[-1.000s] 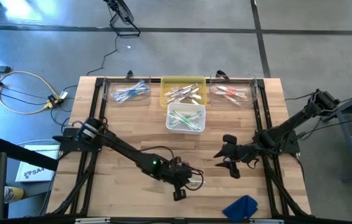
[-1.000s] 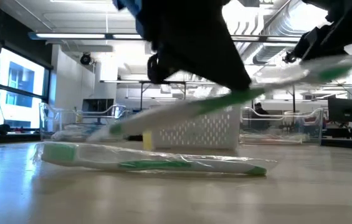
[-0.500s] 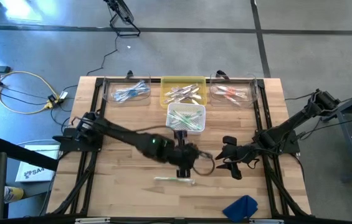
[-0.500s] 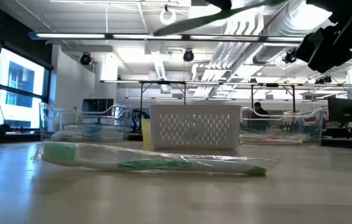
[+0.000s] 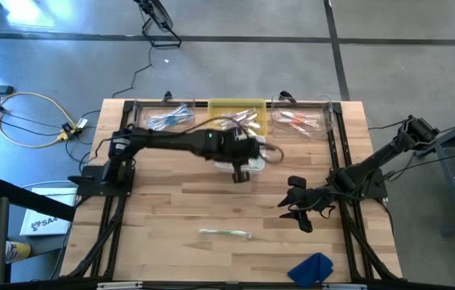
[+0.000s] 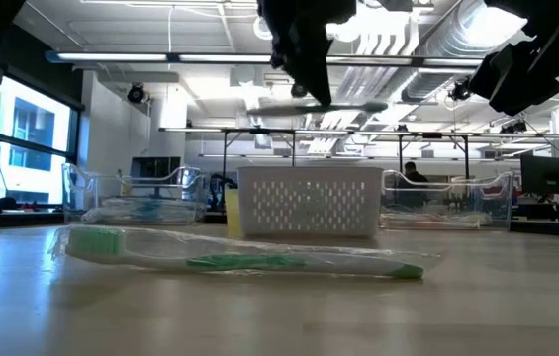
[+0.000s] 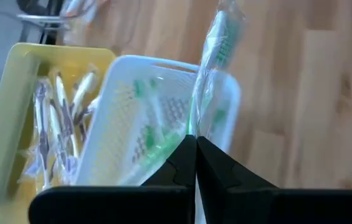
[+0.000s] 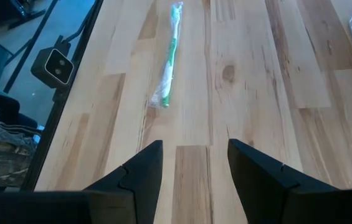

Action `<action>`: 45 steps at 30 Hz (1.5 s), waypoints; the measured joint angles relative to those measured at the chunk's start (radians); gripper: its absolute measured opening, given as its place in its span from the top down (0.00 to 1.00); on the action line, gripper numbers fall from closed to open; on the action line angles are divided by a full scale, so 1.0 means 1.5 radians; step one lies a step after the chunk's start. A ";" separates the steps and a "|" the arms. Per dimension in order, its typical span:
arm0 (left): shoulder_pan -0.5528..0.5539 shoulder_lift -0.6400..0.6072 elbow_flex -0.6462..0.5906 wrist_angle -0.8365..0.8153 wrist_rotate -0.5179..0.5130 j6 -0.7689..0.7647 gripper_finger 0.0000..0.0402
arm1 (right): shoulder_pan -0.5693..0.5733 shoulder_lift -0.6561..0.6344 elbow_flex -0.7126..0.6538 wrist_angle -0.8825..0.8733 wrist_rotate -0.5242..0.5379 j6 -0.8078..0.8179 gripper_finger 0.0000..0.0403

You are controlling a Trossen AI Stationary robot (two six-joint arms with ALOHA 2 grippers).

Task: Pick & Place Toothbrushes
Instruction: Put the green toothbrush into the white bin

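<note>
My left gripper (image 5: 253,155) hangs above the white basket (image 5: 229,167), shut on a wrapped green-and-white toothbrush (image 7: 212,59), which shows level in the low view (image 6: 324,107). The basket (image 7: 132,124) holds more green toothbrushes. Another wrapped green toothbrush (image 5: 225,234) lies flat on the table near the front edge (image 6: 249,259) (image 8: 167,56). My right gripper (image 5: 295,205) waits at the right, open, with nothing between its fingers (image 8: 194,168). My left gripper pinches the wrapped toothbrush (image 7: 195,129) near its middle between its two shut fingertips. The fingers slant down from the table's left side, and the toothbrush sticks out on both sides of them. It is lifted clear, above the basket.
Along the far edge stand a yellow tray (image 5: 235,109) of pale toothbrushes, a clear tray (image 5: 163,119) with blue ones and a clear tray (image 5: 299,121) with red ones. A blue cloth (image 5: 312,267) lies at the near right corner.
My left gripper has risen from the table near the front edge and swung toward the far edge, turning as it went. It carried the green toothbrush lifted clear to above the white basket. The other green toothbrush stayed on the table.
</note>
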 joint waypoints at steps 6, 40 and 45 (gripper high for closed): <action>0.072 0.000 -0.065 0.121 0.063 -0.003 1.00 | 0.000 0.000 0.000 -0.002 0.000 -0.002 0.57; 0.111 0.000 -0.178 0.244 0.083 -0.104 0.62 | 0.000 0.000 0.000 -0.013 0.003 -0.001 0.57; 0.111 0.000 -0.178 0.244 0.084 -0.088 0.58 | 0.000 0.000 0.000 -0.012 0.003 -0.001 0.57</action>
